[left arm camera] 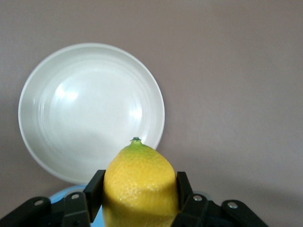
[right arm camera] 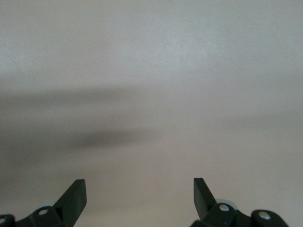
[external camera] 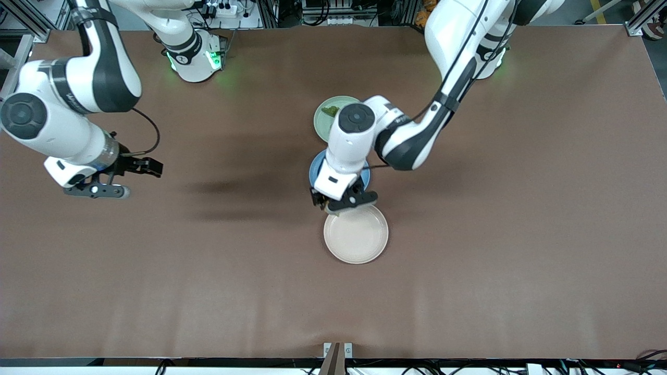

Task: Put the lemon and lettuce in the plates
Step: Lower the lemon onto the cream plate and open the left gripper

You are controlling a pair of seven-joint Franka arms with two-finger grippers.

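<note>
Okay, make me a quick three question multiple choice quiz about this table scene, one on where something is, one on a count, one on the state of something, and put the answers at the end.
1. Where is the lettuce?
A. On the mint green plate
B. On the cream plate
C. On the bare table

2. How many plates are on the table?
A. Two
B. Three
C. Four

3. What is the left tool doing?
A. Hanging open with nothing in it
B. Pressing on the lettuce
C. Gripping the lemon

Answers: 1 A, the green leaf sits on the mint plate. 2 B, mint, blue and cream plates show. 3 C, the fingers clamp the lemon near the cream plate's rim, while the right tool waits open.
</note>
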